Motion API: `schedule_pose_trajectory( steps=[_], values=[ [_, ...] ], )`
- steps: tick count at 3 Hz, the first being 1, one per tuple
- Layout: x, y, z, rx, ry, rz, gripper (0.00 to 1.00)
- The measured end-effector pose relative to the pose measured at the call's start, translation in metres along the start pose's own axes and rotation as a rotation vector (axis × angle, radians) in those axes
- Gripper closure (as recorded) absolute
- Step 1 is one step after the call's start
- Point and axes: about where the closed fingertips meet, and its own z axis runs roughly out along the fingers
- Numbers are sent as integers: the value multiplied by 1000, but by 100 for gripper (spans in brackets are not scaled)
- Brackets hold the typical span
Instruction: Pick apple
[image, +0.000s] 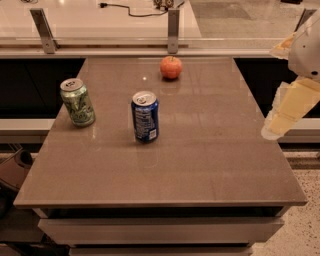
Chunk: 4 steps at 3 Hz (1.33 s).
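The apple (171, 67) is small, round and red-orange and sits at the far middle of the brown table (200, 165). My gripper (287, 110) is at the right edge of the camera view, beside the table's right edge and above it. It is well to the right of the apple and nearer to the camera, and touches nothing.
A blue drink can (145, 116) stands upright mid-table, in front of the apple. A green can (77, 102) stands near the left edge. A metal rail with posts (173, 27) runs behind the table's far edge.
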Motion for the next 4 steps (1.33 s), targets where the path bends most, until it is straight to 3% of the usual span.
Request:
schedule_pose_trajectory(
  steps=[2, 3, 4],
  values=[
    [-22, -33, 45, 59, -282, 108, 0],
    [-38, -45, 71, 62, -424, 161, 0],
    [-50, -52, 92, 64, -518, 223, 0]
  ],
)
